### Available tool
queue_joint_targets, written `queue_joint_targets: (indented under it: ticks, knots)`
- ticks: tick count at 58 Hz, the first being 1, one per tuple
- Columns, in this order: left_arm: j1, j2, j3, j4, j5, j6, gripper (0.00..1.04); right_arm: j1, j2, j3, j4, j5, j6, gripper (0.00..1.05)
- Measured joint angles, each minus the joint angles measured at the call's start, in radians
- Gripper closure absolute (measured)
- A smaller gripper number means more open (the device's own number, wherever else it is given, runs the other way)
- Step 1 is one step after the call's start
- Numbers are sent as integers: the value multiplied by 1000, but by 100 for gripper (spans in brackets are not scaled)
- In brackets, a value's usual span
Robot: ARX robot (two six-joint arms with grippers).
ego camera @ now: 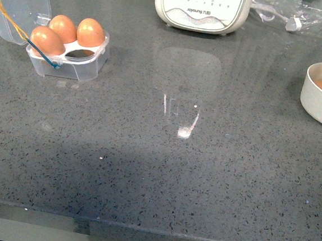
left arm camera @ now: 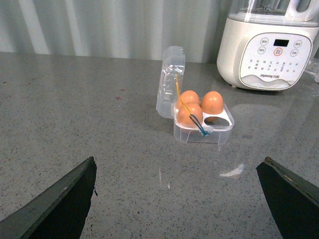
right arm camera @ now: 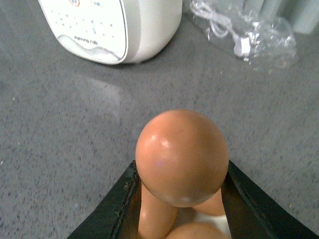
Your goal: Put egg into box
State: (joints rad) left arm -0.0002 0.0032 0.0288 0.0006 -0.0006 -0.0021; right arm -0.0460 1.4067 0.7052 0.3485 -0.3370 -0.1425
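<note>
I see my right gripper (right arm camera: pixel 180 175) clamped on one egg (right arm camera: pixel 182 157) over the white bowl (ego camera: pixel 317 83), three eggs (ego camera: pixel 91 32) seated in the four-cup box (ego camera: pixel 69 68), one cup free, left gripper (left arm camera: pixel 177 199) spread wide above the table (ego camera: pixel 173 178).

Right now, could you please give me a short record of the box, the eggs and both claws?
box: lid open, three eggs in it, one cup empty
egg: gripped in the right claw, above other eggs in the bowl
left claw: open, empty, facing the box
bowl: white, right side of table
appliance: white, at the back of table
</note>
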Motion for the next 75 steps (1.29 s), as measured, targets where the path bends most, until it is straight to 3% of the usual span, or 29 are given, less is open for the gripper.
queue_joint_targets:
  ticks: [16, 35, 45, 75]
  knots:
    - [0, 0, 0, 0, 0, 0, 7, 175, 103, 173, -48, -13, 35, 66]
    - [0, 0, 0, 0, 0, 0, 7, 379, 212, 301, -111, -211, -16, 66]
    - [0, 0, 0, 0, 0, 0, 7, 423, 248, 344, -183, -296, -85, 66]
    - [0, 0, 0, 0, 0, 0, 7, 471, 479, 591, -267, -283, -129, 66]
